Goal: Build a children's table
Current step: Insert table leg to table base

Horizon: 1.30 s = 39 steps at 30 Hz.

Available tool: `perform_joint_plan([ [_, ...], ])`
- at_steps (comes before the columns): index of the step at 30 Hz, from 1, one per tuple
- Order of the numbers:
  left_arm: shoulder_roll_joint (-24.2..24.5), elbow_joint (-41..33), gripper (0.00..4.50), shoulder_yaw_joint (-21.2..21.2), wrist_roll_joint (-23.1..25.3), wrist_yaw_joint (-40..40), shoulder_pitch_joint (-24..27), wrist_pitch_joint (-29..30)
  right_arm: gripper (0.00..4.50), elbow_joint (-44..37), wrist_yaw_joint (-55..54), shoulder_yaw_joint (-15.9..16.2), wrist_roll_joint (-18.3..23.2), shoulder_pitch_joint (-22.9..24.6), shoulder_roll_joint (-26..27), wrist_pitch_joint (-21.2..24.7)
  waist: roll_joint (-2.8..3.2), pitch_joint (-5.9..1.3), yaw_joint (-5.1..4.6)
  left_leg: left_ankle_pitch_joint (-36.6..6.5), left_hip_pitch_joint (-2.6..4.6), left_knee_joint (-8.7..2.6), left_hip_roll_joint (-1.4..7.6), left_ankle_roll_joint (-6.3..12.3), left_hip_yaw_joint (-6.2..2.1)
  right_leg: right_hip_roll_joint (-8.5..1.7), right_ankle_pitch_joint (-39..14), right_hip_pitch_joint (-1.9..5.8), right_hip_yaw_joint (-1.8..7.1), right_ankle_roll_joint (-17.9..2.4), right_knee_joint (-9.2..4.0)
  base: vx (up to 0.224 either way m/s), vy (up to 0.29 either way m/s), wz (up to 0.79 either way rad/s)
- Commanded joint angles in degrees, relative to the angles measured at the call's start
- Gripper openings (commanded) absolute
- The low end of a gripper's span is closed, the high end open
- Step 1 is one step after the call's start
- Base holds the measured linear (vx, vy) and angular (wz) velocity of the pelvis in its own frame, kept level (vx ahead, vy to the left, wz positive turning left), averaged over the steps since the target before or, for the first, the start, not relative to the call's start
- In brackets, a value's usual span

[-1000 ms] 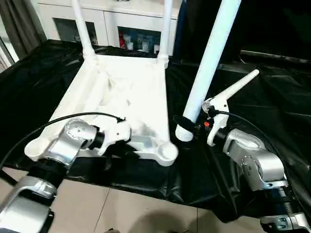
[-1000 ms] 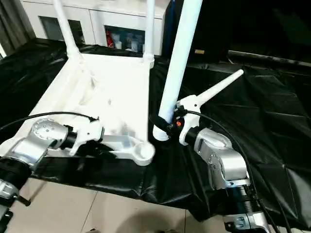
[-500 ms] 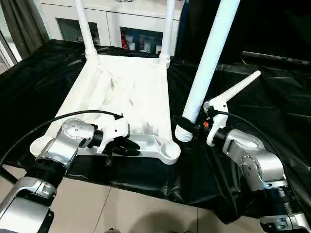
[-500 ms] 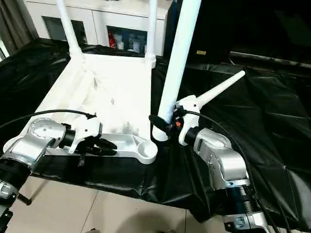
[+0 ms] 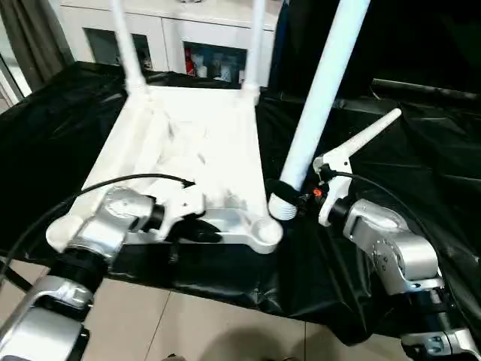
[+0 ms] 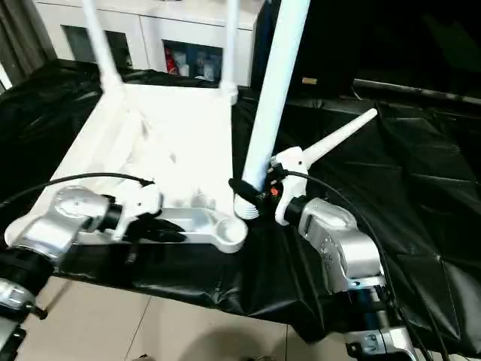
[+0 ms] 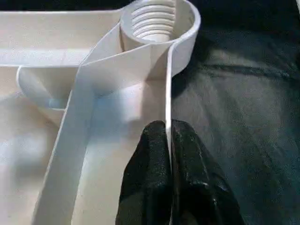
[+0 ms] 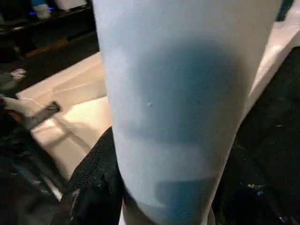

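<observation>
A black sheet (image 5: 421,135) covers the surface, and on it the white table top (image 5: 188,150) lies upside down, its long axis running away from the robot toward the white cabinet (image 5: 188,34). Two legs (image 5: 124,45) already stand upright in the far corner sockets. The right end effector (image 5: 289,192) is closed around a third leg (image 5: 319,90) near its threaded end, holding it almost vertical, a little tilted, just beside the near right socket (image 5: 264,229). A fourth leg (image 5: 372,134) lies on the sheet, pointing away to the right. The left end effector (image 7: 168,159) pinches the thin near rim of the top between its two fingers. No readable writing is visible.
</observation>
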Motion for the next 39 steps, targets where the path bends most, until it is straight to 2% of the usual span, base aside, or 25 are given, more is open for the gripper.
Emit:
perform_joint_plan([
  [1, -1.41, -3.67, 0.00, 0.79, -0.59, 3.26, -0.23, 5.51, 1.93, -2.36, 2.92, 1.64, 1.54, -1.32, -1.59, 3.35, -0.07, -4.64, 0.30, -6.67, -0.28, -3.83, 1.15, 1.66, -0.04, -4.05, -14.31, 4.45, 3.64, -7.49, -3.87, 0.000, 0.000, 0.00],
  [2, -1.87, -4.38, 0.00, 1.04, -1.15, 3.36, -0.16, 6.37, 1.93, -2.18, 3.07, 1.78, 1.52, -1.43, -1.70, 3.69, 0.06, -4.60, 0.35, -6.68, -0.22, -3.82, 1.23, 1.67, -0.01, -4.14, -14.43, 4.42, 3.66, -7.66, -3.82, 0.000, 0.000, 0.00],
  [3, -2.09, -4.63, 0.00, 1.18, -1.42, 3.42, -0.14, 6.61, 1.93, -2.02, 3.02, 1.77, 1.48, -1.51, -1.69, 3.78, 0.04, -4.52, 0.33, -6.72, -0.46, -3.75, 1.07, 1.86, 0.00, -4.19, -15.91, 4.39, 3.60, -7.32, -4.17, 0.000, 0.000, 0.00],
  [7, -2.92, -5.40, 0.00, 0.54, -0.55, 4.35, 0.31, 6.50, 1.92, 0.49, 3.56, 3.00, -0.33, -3.13, -2.20, 3.87, -0.30, -4.57, 0.28, -6.34, -0.48, -3.68, 0.89, 1.90, 0.06, -4.05, -17.43, 4.25, 3.53, -6.08, -4.36, 0.000, 0.000, 0.00],
  [9, -3.11, -4.65, 0.00, 0.38, 0.30, 5.04, 0.49, 5.76, 1.92, 1.29, 3.94, 3.34, -0.84, -3.77, -2.35, 4.08, -0.11, -4.51, 0.32, -6.43, -0.42, -3.70, 0.91, 1.94, 0.05, -4.07, -18.32, 4.16, 3.51, -5.70, -4.54, 0.000, 0.000, 0.00],
  [11, -2.94, -5.60, 0.00, 0.39, 0.35, 5.17, 1.03, 6.56, 1.92, 1.77, 4.00, 4.16, -1.53, -4.28, -3.04, 4.36, -0.26, -4.57, 0.36, -6.34, -0.41, -3.70, 0.93, 1.87, 0.05, -4.04, -18.33, 4.16, 3.48, -5.47, -4.53, 0.000, 0.000, 0.00],
  [13, -2.38, -7.00, 0.00, 0.22, 0.39, 4.79, 1.70, 7.90, 1.91, 2.23, 3.94, 4.77, -2.20, -4.60, -3.51, 4.82, 0.11, -4.56, 0.34, -6.27, -0.40, -3.78, 1.08, 1.65, -0.08, -4.09, -17.62, 4.19, 3.51, -5.70, -4.34, 0.000, 0.000, 0.00],
  [14, -2.29, -7.18, 0.00, 0.19, 0.45, 4.81, 1.79, 8.01, 1.91, 2.24, 3.92, 4.78, -2.23, -4.60, -3.54, 4.90, 0.11, -4.56, 0.34, -6.27, -0.40, -3.78, 1.08, 1.65, -0.08, -4.09, -17.62, 4.19, 3.51, -5.70, -4.34, 0.000, 0.000, 0.00],
  [18, -1.73, -6.39, 0.00, 0.27, 0.87, 5.07, 1.71, 7.24, 1.91, 1.32, 4.46, 4.37, -1.34, -4.59, -4.48, 7.11, -0.10, -4.66, 0.27, -5.79, -0.50, -3.65, 0.88, 1.93, 0.05, -3.93, -15.95, 4.29, 3.57, -5.99, -4.23, 0.000, 0.000, 0.00],
  [21, -1.81, -6.07, 0.00, 0.31, 0.90, 5.10, 1.41, 7.16, 1.91, 0.88, 5.03, 4.51, -1.49, -3.99, -5.18, 7.20, -0.19, -4.58, 0.28, -6.31, -0.50, -3.63, 0.81, 2.01, 0.09, -3.94, -17.56, 4.31, 3.50, -5.42, -4.48, 0.000, 0.000, 0.00],
  [25, -2.07, -6.40, 0.00, 0.44, 0.68, 5.14, 1.10, 7.67, 1.91, 3.37, 3.95, 4.00, -1.99, -4.12, -3.46, 4.96, 0.10, -4.63, 0.23, -6.63, -0.45, -3.63, 0.86, 1.73, 0.04, -4.00, -18.14, 4.14, 3.42, -5.43, -4.60, 0.000, 0.000, 0.00],
  [26, -2.12, -6.42, 0.00, 0.43, 0.68, 5.20, 1.08, 7.66, 1.91, 3.75, 3.81, 4.05, -2.07, -4.14, -3.13, 4.67, 0.33, -4.62, 0.25, -6.73, -0.42, -3.65, 0.87, 1.62, -0.01, -3.99, -18.07, 4.13, 3.41, -5.51, -4.55, 0.000, 0.000, 0.00],
  [31, -2.30, -6.06, 0.00, 0.25, 0.84, 5.30, 1.02, 7.32, 1.91, 6.79, 2.46, 4.01, -3.30, -3.74, -1.41, 1.30, 0.40, -4.63, 0.08, -7.47, -0.36, -3.71, 0.91, 1.30, -0.05, -3.94, -16.81, 4.21, 3.42, -6.44, -4.46, 0.000, 0.000, 0.00],
  [32, -2.30, -5.94, 0.00, 0.21, 0.90, 5.28, 1.00, 7.23, 1.91, 7.63, 2.03, 3.66, -3.44, -3.65, -1.04, 0.41, 0.77, -4.60, 0.06, -7.74, -0.27, -3.72, 0.93, 1.21, -0.09, -3.96, -17.05, 4.14, 3.42, -6.49, -4.48, 0.000, 0.000, 0.00],
  [34, -2.31, -5.80, 0.00, 0.22, 0.95, 5.36, 0.95, 7.17, 1.91, 8.50, 1.43, 3.34, -3.86, -3.47, -0.71, -1.05, 0.51, -4.61, -0.10, -8.37, -0.31, -3.70, 0.83, 1.13, -0.05, -3.96, -18.17, 4.23, 3.34, -6.18, -4.67, 0.000, 0.000, 0.00],
  [35, -2.29, -5.47, 0.00, 0.26, 1.03, 5.44, 0.82, 6.97, 1.91, 9.13, 1.22, 2.73, -3.54, -3.16, -0.16, -1.88, 0.67, -4.50, -0.13, -8.69, -0.27, -3.73, 0.77, 1.10, -0.05, -3.92, -18.88, 4.16, 3.32, -6.02, -4.82, 0.000, 0.000, 0.00],
  [38, -2.31, -5.03, 0.00, 0.43, 1.08, 5.70, 0.58, 6.84, 1.91, 9.73, 1.31, 1.96, -3.08, -2.35, 0.45, -3.39, 0.49, -4.50, -0.32, -9.04, -0.32, -3.68, 0.66, 1.22, -0.07, -3.93, -21.18, 4.22, 3.21, -5.00, -5.11, 0.000, 0.000, 0.00],
  [39, -2.28, -4.84, 0.00, 0.49, 1.12, 5.79, 0.48, 6.75, 1.91, 9.97, 1.61, 1.64, -2.80, -1.85, 0.69, -4.08, 0.59, -4.47, -0.27, -9.25, -0.18, -3.70, 0.76, 1.36, -0.08, -3.94, -21.76, 4.04, 3.18, -4.71, -5.29, 0.000, 0.000, 0.00],
])
